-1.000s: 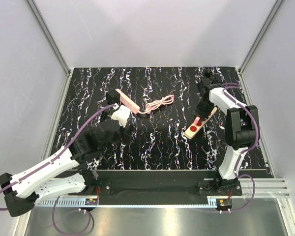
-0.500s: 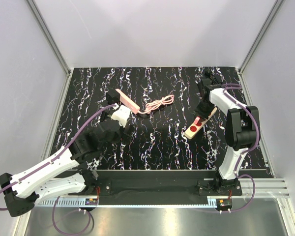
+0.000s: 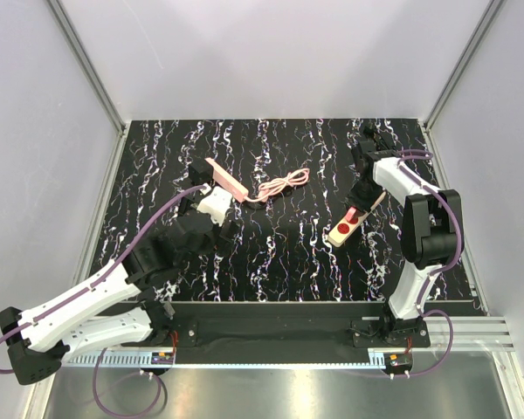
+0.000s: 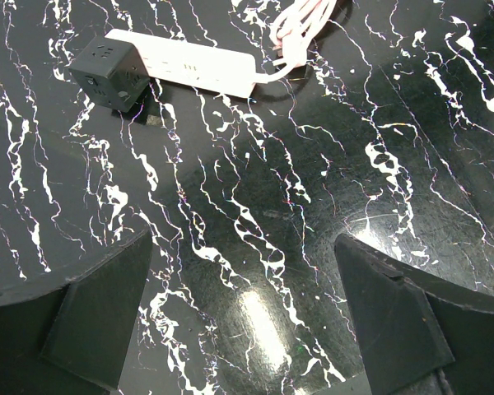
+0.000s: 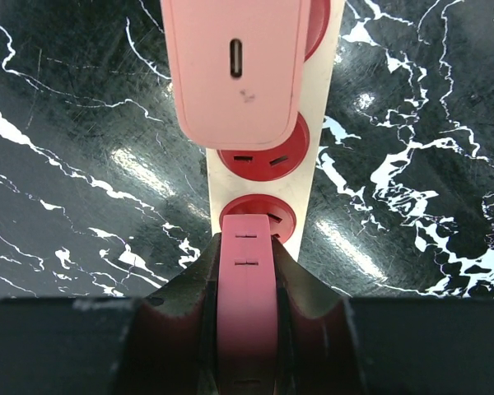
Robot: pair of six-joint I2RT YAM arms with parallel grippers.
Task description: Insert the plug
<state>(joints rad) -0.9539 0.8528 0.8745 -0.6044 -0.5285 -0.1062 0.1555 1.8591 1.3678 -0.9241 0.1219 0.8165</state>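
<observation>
My right gripper is shut on a pink plug, whose tip is at the nearest red socket of a cream power strip. A pink charger block sits in a socket farther along the strip. In the top view the right gripper is over the strip at the right. My left gripper is open and empty, well above bare table, with dark fingers at both sides. It shows in the top view left of centre.
A pale pink power strip with a black cube adapter at its end and a coiled pink cable lies beyond the left gripper. They also show in the top view, strip and cable. The black marbled table has walls around it.
</observation>
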